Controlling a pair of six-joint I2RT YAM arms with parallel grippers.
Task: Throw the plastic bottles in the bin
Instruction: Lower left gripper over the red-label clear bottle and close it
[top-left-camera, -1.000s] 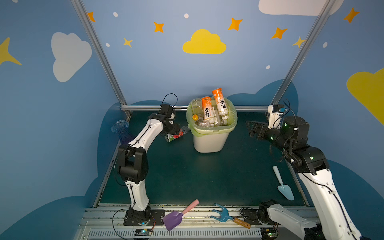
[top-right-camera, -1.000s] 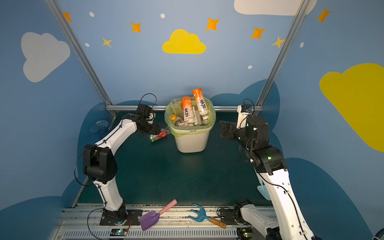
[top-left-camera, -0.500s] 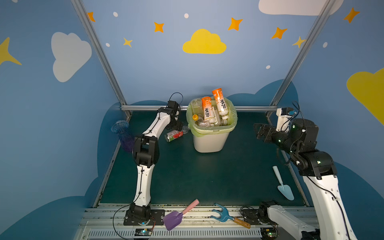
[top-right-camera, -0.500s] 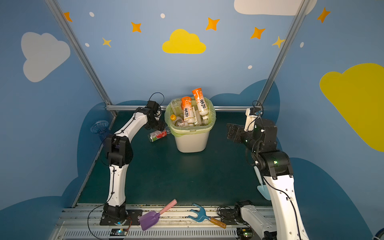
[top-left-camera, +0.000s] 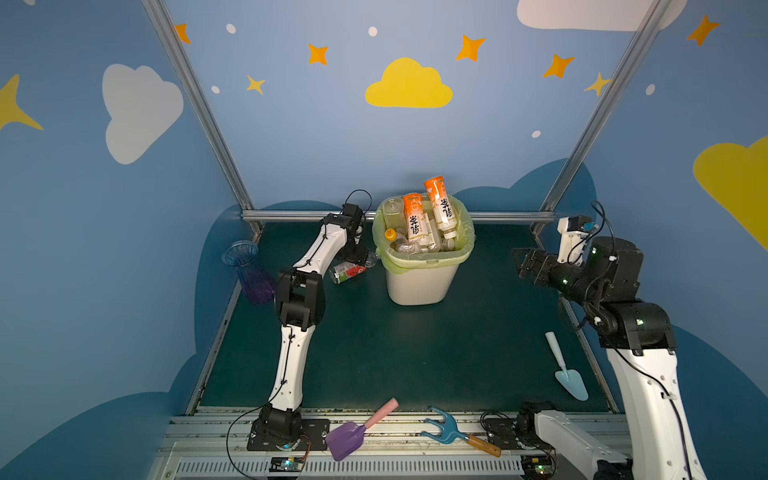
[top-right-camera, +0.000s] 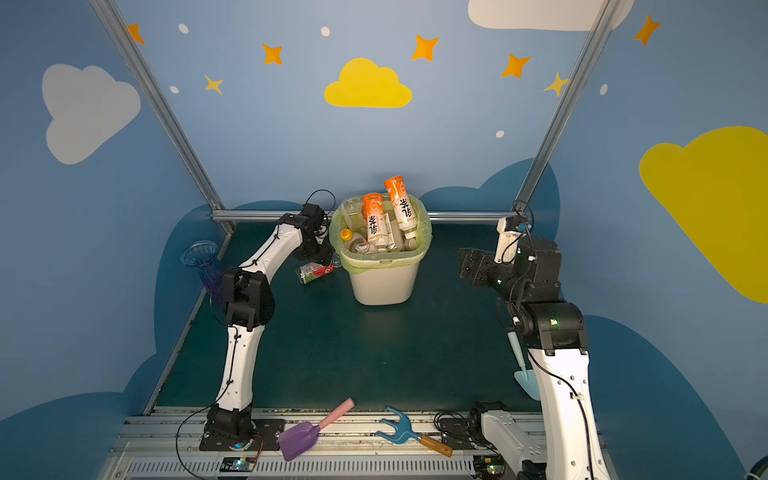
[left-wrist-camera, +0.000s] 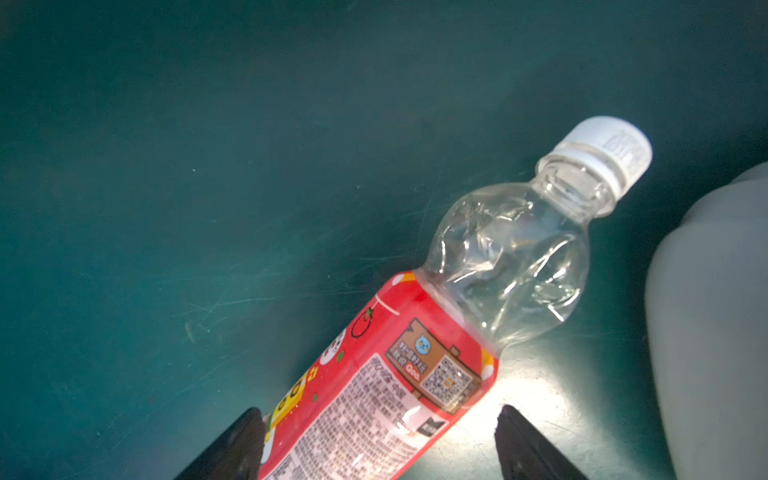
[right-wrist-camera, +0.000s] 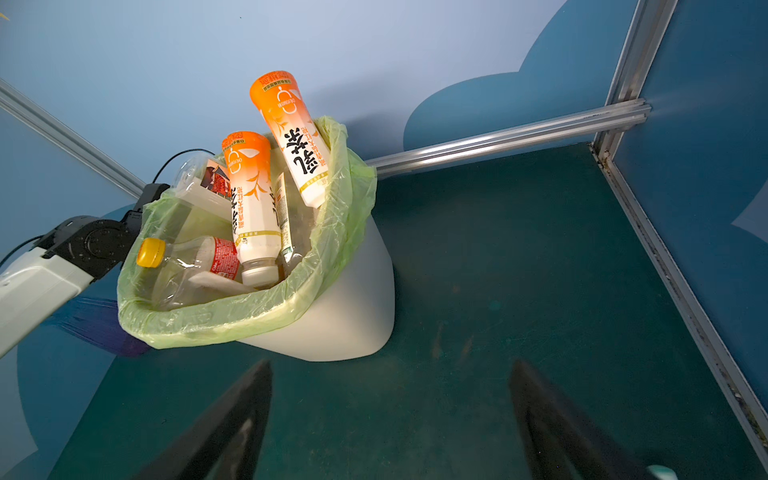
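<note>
Straddling the bottle that lies on its side just beside the bin, my left gripper stands spread, clasping nothing yet. I should sink lower, centre on the stiff labelled belly and not the crumpled clear shoulder, squeeze gently, then lift clear of the bin's heaped bottles. My right gripper hangs spread and empty, well apart on the bin's other side.

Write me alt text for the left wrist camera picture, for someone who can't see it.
A crumpled clear plastic bottle with a red label and white cap lies on a dark green mat, its labelled end between the black tips of the open left claw. The pale wall of the bin stands near the cap.
</note>
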